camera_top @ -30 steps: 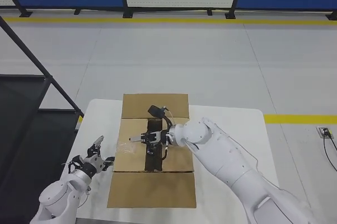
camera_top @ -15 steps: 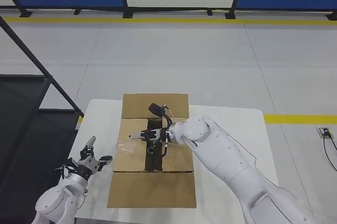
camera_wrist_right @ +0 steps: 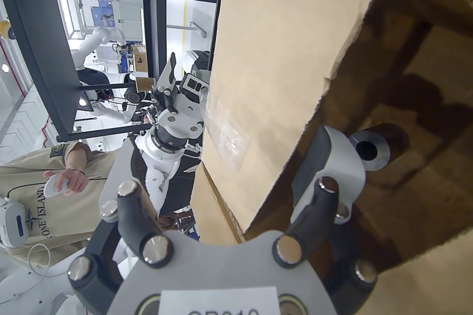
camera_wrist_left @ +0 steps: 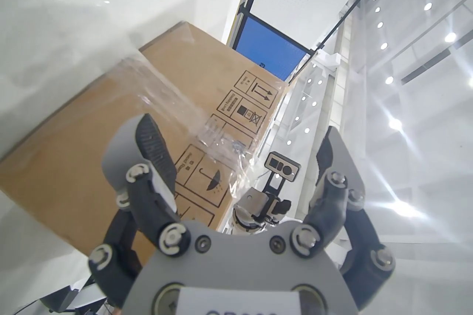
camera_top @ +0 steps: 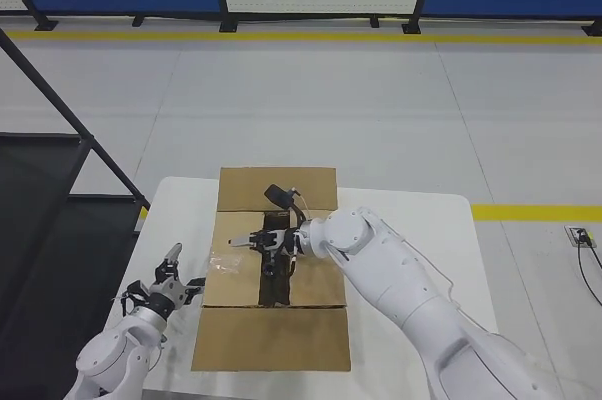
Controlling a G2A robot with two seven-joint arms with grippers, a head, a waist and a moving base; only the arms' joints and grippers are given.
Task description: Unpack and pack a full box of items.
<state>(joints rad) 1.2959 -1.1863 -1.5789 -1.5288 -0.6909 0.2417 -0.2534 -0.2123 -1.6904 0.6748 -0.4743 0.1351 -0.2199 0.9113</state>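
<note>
You see the white surface (camera_top: 411, 230) in the lower half of the top view, and the cardboard box (camera_top: 271, 340) stands on it, in the middle of the frame. Its outer flaps lie spread flat toward the top and the bottom of the frame. Between the inner flaps there is a dark narrow opening (camera_top: 276, 285).

Your right gripper (camera_top: 264, 243) is at this opening, over the box. In the right wrist view the right gripper (camera_wrist_right: 225, 176) stands wide, with the edge of one inner flap (camera_wrist_right: 281, 47) between its fingers; one finger (camera_wrist_right: 329, 154) is inside the box.

Your left gripper (camera_top: 171, 285) is at the lower left of the frame, just beside the box and apart from it. It is also spread wide and holds nothing (camera_wrist_left: 238, 135).

A strip of clear tape (camera_wrist_left: 177, 98) sticks on the box side that faces it.

Deep in the box lies a small dark piece (camera_wrist_right: 369, 150), perhaps a cylinder with a hole; the view there is too shadowed to be sure.
</note>
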